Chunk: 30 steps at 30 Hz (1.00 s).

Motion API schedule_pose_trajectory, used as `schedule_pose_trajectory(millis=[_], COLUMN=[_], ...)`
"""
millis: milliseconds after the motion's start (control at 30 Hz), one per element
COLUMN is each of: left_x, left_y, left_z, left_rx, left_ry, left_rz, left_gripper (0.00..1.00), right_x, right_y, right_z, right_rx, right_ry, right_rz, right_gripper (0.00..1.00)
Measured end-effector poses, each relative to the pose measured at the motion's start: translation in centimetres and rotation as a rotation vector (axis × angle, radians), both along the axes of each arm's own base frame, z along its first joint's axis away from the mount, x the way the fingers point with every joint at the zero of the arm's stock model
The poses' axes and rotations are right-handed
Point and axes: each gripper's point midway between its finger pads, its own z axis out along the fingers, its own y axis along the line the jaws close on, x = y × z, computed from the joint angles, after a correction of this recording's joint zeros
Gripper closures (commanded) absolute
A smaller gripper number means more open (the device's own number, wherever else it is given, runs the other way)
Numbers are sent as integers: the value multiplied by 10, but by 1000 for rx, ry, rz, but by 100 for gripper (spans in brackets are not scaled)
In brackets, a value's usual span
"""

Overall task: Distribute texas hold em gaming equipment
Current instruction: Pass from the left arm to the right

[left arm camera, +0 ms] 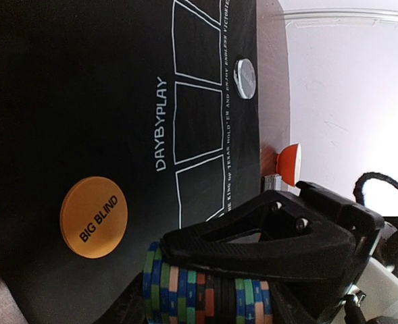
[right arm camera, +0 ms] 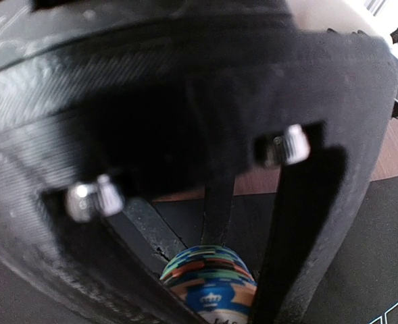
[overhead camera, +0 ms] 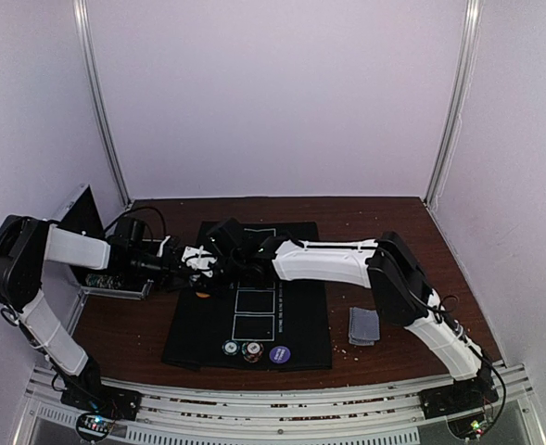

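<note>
A stack of striped poker chips (left arm camera: 209, 293) lies on its side just above the black mat (overhead camera: 296, 334). My left gripper (left arm camera: 209, 309) is shut on it at the mat's far left edge (overhead camera: 191, 259). My right gripper (right arm camera: 212, 283) reaches across from the right (overhead camera: 219, 258). Its fingers (left arm camera: 266, 243) press on the stack's rim (right arm camera: 209, 277) from both sides. An orange BIG BLIND disc (left arm camera: 94, 216) lies flat on the mat beside the stack. A silver disc (left arm camera: 244, 77) rests near the mat's edge. Two chips (overhead camera: 241, 349) and a purple disc (overhead camera: 279, 354) sit at the mat's near edge.
Grey-backed cards (overhead camera: 365, 325) lie on the brown table right of the mat. An orange-sided bowl (left arm camera: 290, 164) stands off the mat past its edge. A tray (overhead camera: 115, 281) sits at the left under my left arm. White walls enclose the table.
</note>
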Motion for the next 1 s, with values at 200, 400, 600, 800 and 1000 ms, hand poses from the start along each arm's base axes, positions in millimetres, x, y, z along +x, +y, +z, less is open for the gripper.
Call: schedule_pose_trajectory(millis=[200,400,600,800,1000], left_x=[-9,-28,-42,-47,-47], left_y=[0,3,5,6,7], left_z=[-14,-31,-42,-50,-53], left_rx=[14,28,38,50,57], left_ry=[25,59,83,91,95], left_rz=[-14,-35,-49,-58,-62], left_gripper=[72,71,69,62,53], right_x=[-11,-32,-44,-46,-48], right_y=[-1,-1,-1,0,2], right_z=[-12,-27,-37,-46,-49], right_rx=[-31,-79,-105,-112,-110], right_ry=[27,54,79,90,96], right_rz=[-6,1,5,3,3], right_gripper=[100,100,100,100,100])
